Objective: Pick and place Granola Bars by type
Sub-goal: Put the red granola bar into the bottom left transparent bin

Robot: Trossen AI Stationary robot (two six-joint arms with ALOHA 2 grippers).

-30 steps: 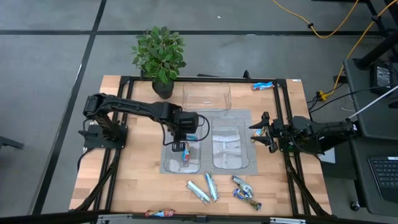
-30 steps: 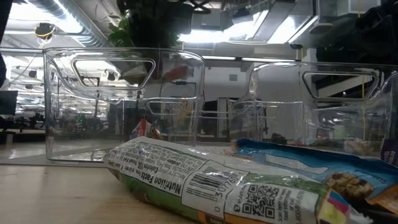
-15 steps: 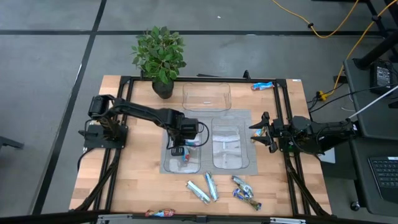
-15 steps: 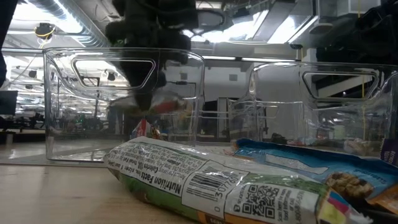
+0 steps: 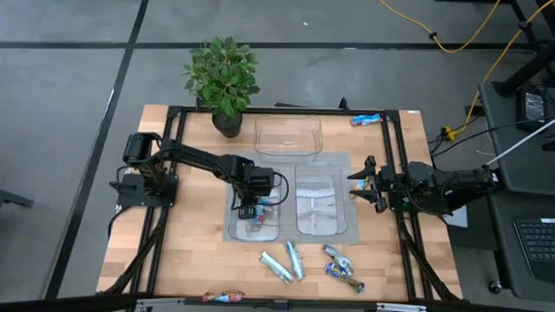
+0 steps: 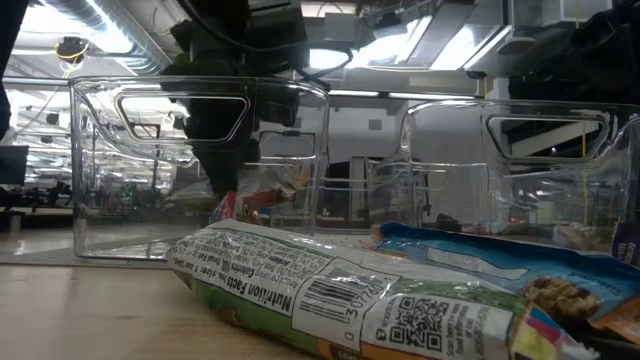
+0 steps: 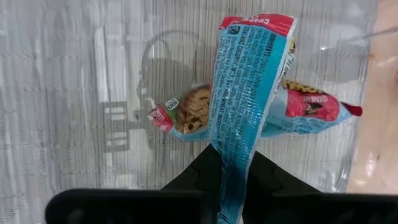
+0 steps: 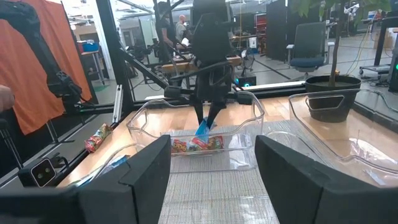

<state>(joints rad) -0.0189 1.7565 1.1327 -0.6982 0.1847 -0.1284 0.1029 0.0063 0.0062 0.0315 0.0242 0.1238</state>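
Observation:
My left gripper [image 5: 251, 208] reaches down into the left clear tray [image 5: 236, 227], shut on a bright blue granola bar [image 7: 242, 87]. Another blue and red bar [image 7: 298, 109] lies on that tray's floor under it. In the right wrist view the held bar [image 8: 204, 129] hangs just over the bars in the tray [image 8: 198, 144]. Loose on the wood near the front lie pale silvery-green bars [image 5: 284, 263] and dark blue crinkly bars [image 5: 342, 267]. My right gripper [image 5: 359, 184] waits open at the table's right edge. My left gripper pinches the blue bar near one end [image 7: 231, 171] between its two fingers [image 7: 193, 180]. The fingers come from above, pointing steeply down. The bar hangs lengthwise below them, its free end [image 7: 256, 25] low inside the tray; whether it touches the bar lying there I cannot tell.
A second clear tray [image 5: 319, 204] stands right of the first on the grey mat, and a third [image 5: 288, 134] lies beyond. A potted plant [image 5: 224, 80] stands at the back left. A single blue bar lies at the back right [image 5: 365, 120] and a red one at the front edge [image 5: 227, 297].
My left gripper has come down from above the left tray into it, carrying the blue bar. The bar now hangs low inside the tray walls, close over the bar on the floor.

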